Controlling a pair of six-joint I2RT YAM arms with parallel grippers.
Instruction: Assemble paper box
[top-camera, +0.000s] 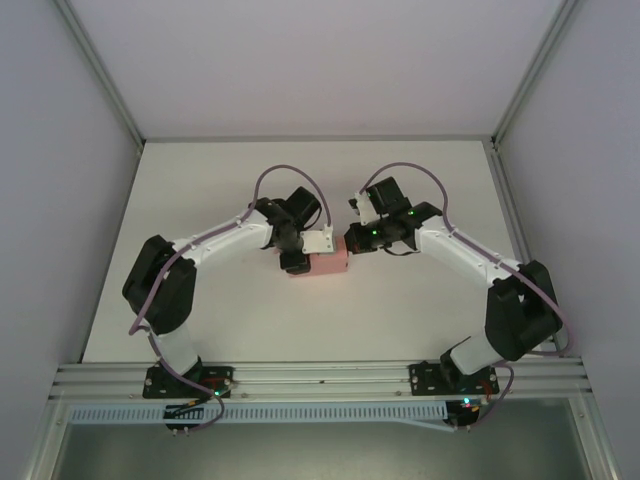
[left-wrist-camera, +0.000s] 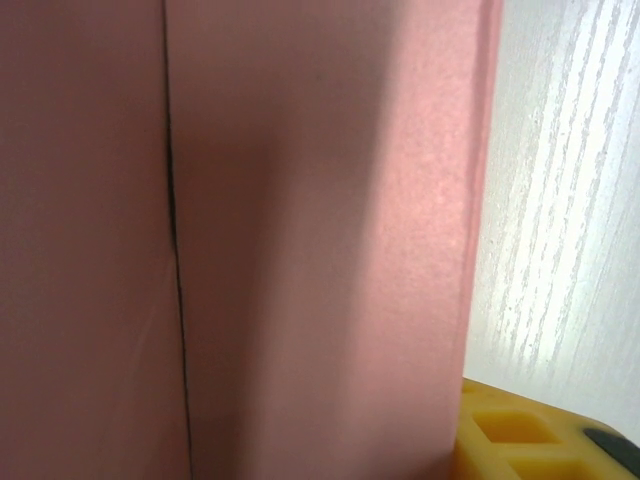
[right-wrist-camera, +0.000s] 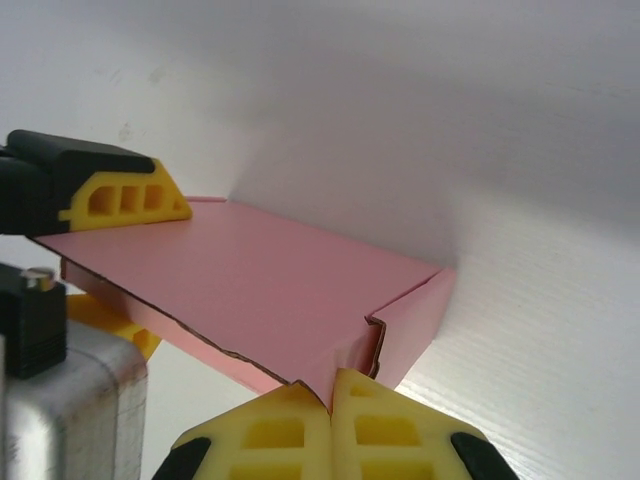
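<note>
From above, the paper box (top-camera: 325, 265) is sitting mid-table (top-camera: 200, 200) between the two arms. The left gripper (top-camera: 295, 258) is meeting its left end and the right gripper (top-camera: 352, 243) its right end.

In the left wrist view, the box's pink card (left-wrist-camera: 320, 200) is looming close, with a dark seam running down it. One yellow finger (left-wrist-camera: 520, 440) is peeking in below, beside white tabletop (left-wrist-camera: 570, 200).

In the right wrist view, the box (right-wrist-camera: 250, 280) is lying folded with its top panel down, hiding its inside. The left gripper's fingers (right-wrist-camera: 125, 195) are clamping that panel's far edge from above and below. The right gripper (right-wrist-camera: 330, 400) is pinching its fingers together on the near corner's card edge.
</note>
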